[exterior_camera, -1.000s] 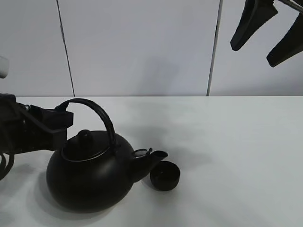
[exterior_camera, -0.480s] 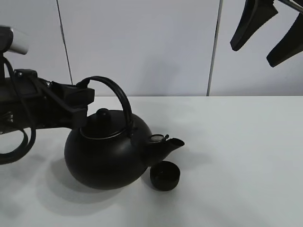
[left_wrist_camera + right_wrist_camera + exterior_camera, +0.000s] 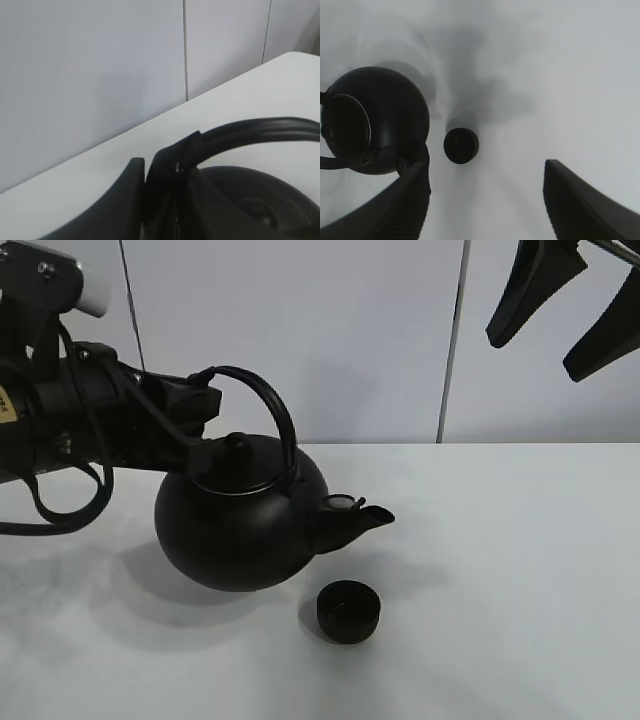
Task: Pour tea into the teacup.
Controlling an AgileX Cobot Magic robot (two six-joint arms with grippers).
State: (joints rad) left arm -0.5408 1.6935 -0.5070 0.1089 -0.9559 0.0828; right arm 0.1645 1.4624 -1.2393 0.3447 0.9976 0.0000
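My left gripper is clamped narrow on the arched handle of the large round matte-black kettle, near the handle's rear end. In the left wrist view the 2 fingers of this gripper stand almost together with the handle pinched in them. The kettle hangs clear of the white table, close to level, with its shadow on the surface beneath. Its knobbed lid is seated on top, and its short spout points toward my right side.

The small squat matte-black teacup stands upright on the table, apart from the kettle. It is below the spout tip and slightly nearer the camera. From the right wrist view the teacup sits just beside the kettle, with bare table between them. I cannot make out whether any tea is leaving the spout or lies in the cup; its inside shows only black.

My right gripper hangs high above the table at the far right, well apart from both vessels. Its 2 black fingers are spread wide and hold nothing — the right wrist view shows the same wide gap. A pale panelled wall stands behind the table.
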